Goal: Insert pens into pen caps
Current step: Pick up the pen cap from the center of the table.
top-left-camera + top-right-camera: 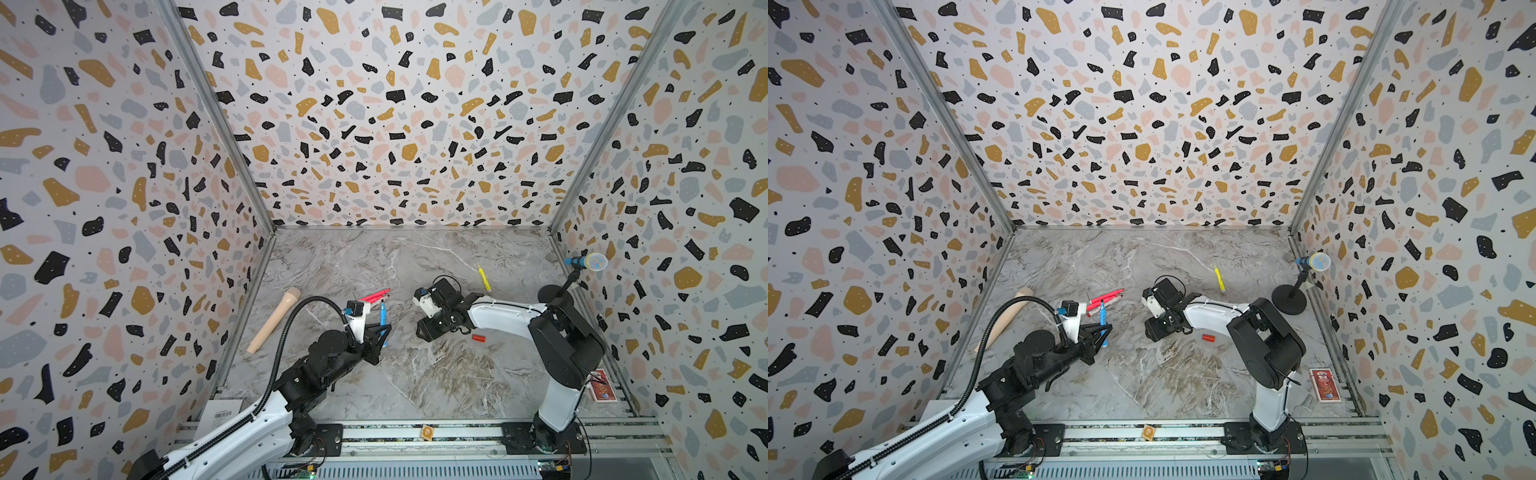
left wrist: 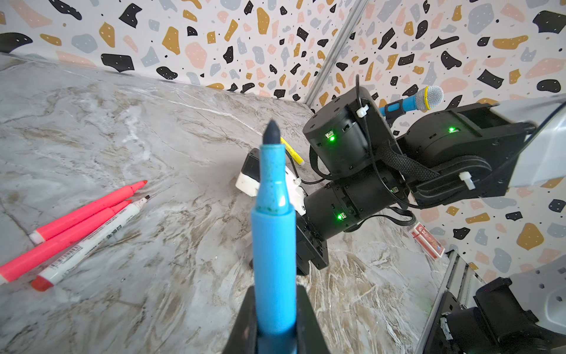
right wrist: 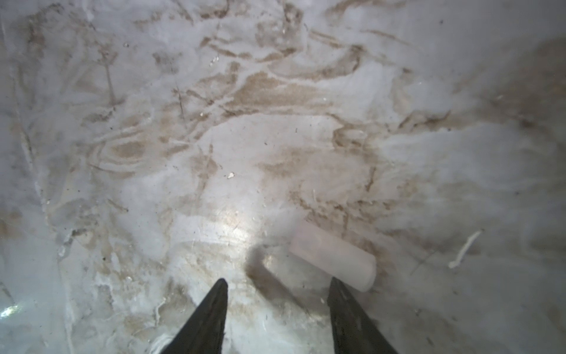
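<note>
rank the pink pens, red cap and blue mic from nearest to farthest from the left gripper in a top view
From the left gripper, shut on the blue pen:
1. pink pens, just beyond it
2. red cap, off to its right
3. blue mic, farthest right, toward the back

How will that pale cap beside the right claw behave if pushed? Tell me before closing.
Lying on its side, the pale cap is a round cylinder, so it will probably roll off if nudged. It looks small and translucent, likely light and stiff plastic. On the glossy marble table it may skid away from the open right claw.
</note>
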Motion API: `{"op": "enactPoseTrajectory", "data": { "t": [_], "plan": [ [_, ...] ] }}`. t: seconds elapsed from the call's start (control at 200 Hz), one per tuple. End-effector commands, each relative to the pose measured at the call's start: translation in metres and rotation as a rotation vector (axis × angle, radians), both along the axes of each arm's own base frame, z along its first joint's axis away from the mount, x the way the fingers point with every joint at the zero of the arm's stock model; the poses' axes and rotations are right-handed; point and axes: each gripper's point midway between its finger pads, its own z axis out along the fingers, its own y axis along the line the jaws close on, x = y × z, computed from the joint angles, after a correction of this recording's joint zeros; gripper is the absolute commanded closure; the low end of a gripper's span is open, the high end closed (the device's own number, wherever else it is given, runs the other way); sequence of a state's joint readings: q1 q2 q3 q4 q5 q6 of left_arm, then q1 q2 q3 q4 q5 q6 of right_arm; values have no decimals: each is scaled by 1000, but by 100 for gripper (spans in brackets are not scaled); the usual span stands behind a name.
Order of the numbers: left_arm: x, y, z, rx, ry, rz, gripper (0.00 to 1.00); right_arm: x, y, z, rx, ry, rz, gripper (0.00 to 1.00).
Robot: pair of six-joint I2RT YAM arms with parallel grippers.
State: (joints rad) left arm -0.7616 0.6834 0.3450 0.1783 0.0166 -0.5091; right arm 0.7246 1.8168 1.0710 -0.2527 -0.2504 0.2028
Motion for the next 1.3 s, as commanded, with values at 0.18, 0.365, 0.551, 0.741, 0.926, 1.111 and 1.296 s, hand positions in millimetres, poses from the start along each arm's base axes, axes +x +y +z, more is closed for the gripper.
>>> {"op": "enactPoseTrajectory", "data": {
  "t": [0.18, 0.365, 0.551, 0.741, 0.926, 1.111, 1.296],
  "plan": [
    [4, 2, 25, -44, -52, 16, 100, 18, 10, 9, 75, 16, -27, 46],
    [4, 3, 25, -44, -52, 19, 100, 23, 14, 9, 76, 22, -24, 46],
    [4, 3, 23, -39, -51, 19, 100, 25, 6, 4, 32, 12, -47, 47],
    [5, -1, 20, -28, -39, 4, 100, 31, 6, 5, -5, -4, -64, 53],
    [5, -2, 18, -5, -31, -5, 100, 36, 9, 0, -81, -29, -67, 56],
    [4, -2, 17, 0, -30, -6, 100, 33, 3, -5, -177, -52, -74, 62],
    [4, -4, 14, 13, -22, -19, 100, 32, -2, -6, -229, -69, -72, 70]
  ]
}}
